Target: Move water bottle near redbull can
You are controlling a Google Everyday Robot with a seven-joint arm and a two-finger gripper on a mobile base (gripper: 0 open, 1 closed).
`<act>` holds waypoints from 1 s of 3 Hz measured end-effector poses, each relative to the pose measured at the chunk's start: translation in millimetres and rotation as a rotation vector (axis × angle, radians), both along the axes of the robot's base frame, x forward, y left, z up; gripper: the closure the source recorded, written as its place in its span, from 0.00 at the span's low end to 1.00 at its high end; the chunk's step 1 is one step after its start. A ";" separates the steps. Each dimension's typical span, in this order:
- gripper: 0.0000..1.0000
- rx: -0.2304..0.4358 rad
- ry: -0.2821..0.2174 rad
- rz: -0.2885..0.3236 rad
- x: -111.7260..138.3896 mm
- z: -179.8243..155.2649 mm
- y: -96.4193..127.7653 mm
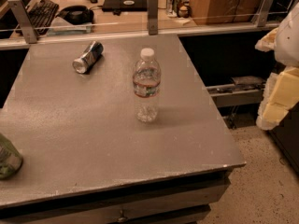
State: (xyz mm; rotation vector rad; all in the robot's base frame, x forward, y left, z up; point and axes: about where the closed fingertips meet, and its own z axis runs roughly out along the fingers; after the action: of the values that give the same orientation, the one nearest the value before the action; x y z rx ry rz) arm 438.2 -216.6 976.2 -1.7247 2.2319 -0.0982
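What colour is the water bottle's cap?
White; water bottle in camera view, claw at far right.

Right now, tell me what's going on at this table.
Nothing on the table is being handled at this moment. The water bottle stands upright near the middle of the grey table. The can lies on its side toward the far left corner, apart from the bottle. A greenish object sits at the left edge. The robot's tool hangs beyond the table's right side, away from both.
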 end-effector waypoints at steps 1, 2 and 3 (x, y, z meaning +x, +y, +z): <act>0.00 0.001 -0.002 0.000 0.2 0.4 0.3; 0.00 0.058 -0.026 0.030 13.0 -10.3 21.2; 0.00 0.223 -0.036 0.097 38.1 -38.2 67.9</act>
State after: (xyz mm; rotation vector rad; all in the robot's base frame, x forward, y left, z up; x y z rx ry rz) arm 476.3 -148.7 938.0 -1.6909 2.0427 0.1355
